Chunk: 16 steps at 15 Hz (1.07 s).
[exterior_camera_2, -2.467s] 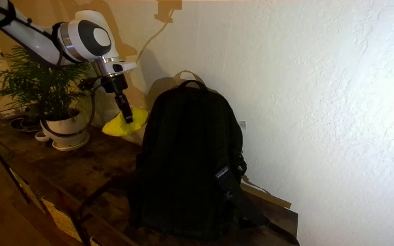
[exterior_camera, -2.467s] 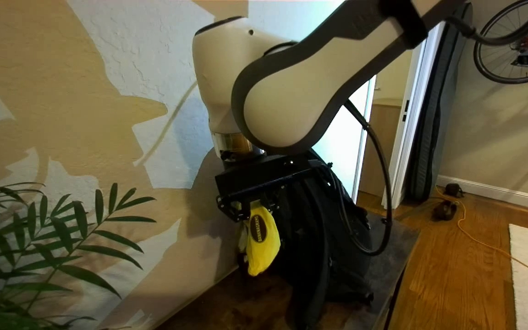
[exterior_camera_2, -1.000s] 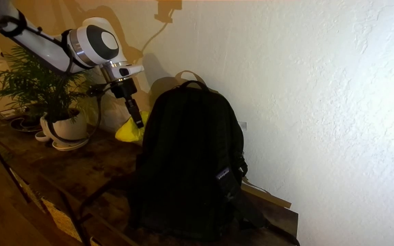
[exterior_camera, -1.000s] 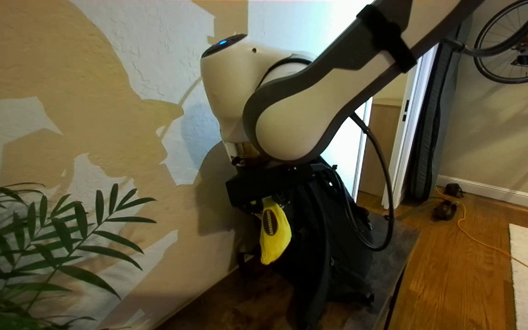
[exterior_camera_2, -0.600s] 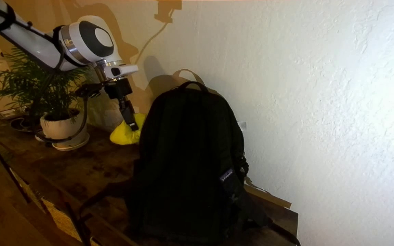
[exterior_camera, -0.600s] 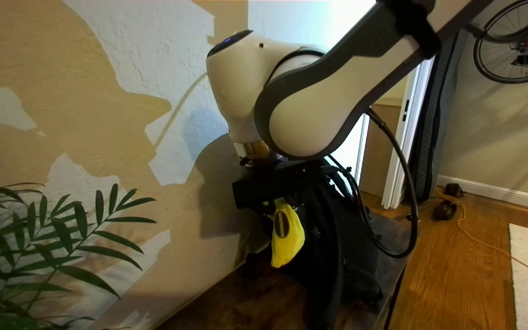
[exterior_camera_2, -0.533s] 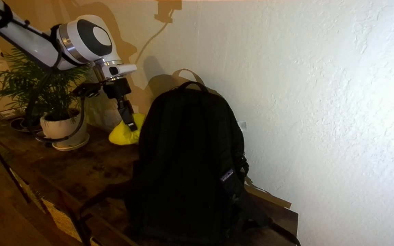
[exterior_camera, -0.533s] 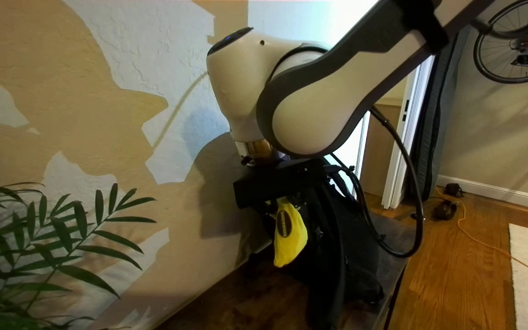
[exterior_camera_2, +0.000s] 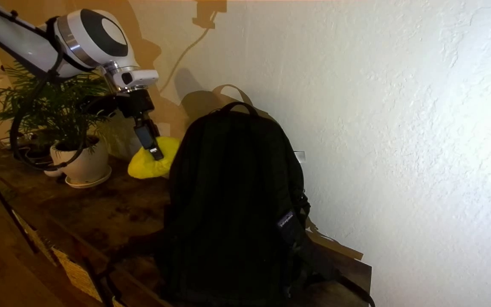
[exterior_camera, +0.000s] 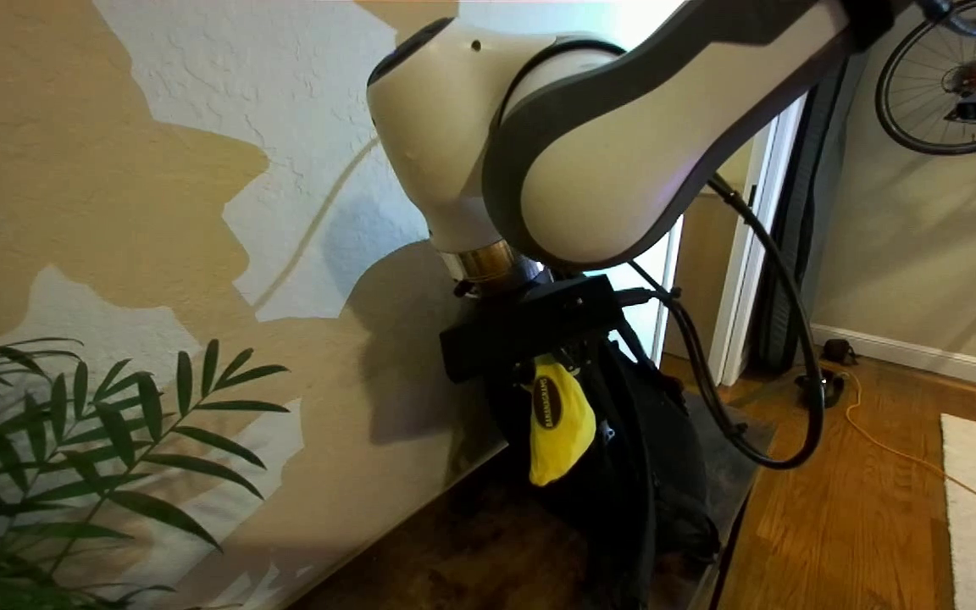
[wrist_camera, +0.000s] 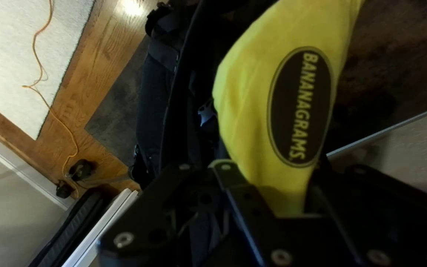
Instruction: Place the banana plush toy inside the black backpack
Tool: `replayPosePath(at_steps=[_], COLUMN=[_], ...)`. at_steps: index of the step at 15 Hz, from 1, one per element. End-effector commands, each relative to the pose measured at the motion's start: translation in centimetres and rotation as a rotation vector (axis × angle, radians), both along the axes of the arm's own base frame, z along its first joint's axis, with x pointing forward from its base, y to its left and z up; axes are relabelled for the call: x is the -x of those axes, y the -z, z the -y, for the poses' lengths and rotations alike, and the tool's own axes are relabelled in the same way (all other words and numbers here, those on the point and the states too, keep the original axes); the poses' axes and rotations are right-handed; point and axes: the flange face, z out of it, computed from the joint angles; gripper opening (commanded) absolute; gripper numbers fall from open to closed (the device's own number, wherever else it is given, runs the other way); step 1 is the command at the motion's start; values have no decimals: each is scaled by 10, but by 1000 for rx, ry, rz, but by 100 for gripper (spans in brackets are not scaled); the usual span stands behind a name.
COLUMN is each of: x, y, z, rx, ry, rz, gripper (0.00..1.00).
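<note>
The banana plush toy [exterior_camera_2: 143, 166] hangs above the tabletop, with my gripper [exterior_camera_2: 157, 153] shut on its middle. An oval dark label shows on the plush toy [wrist_camera: 250, 96] in the wrist view, where the toy covers the fingertips. The black backpack [exterior_camera_2: 237, 204] stands upright, top loop handle up, close to the toy. From the exterior view where leaves fill the lower left, the plush toy [exterior_camera: 568, 436] hangs in front of the backpack [exterior_camera: 683, 474]. Its dark opening cannot be made out. Whether toy and backpack touch, I cannot tell.
A painted wall [exterior_camera: 420, 373] runs close behind the gripper. On the same dark table [exterior_camera_2: 113, 204] stands a potted plant [exterior_camera_2: 83, 162]. Backpack straps [exterior_camera_2: 130, 247] trail over the tabletop. A cable loop [exterior_camera: 793, 457] hangs from the arm.
The toy, still gripped, has swung toward the backpack and then back a little toward the plant, rising slightly at the end. The backpack has shifted slightly away from the plant.
</note>
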Motion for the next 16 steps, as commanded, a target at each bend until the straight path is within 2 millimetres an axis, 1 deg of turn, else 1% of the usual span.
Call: replayPosePath(at_steps=[1, 4, 11, 13, 16], x=[20, 17, -14, -22, -40], y=[-23, -23, -14, -15, -19], z=[8, 19, 44, 49, 56], rx=[64, 91, 166, 192, 247], ry=[33, 37, -72, -98, -136], rz=[-11, -25, -16, -15, 11], gripper=[4, 4, 4, 4, 4])
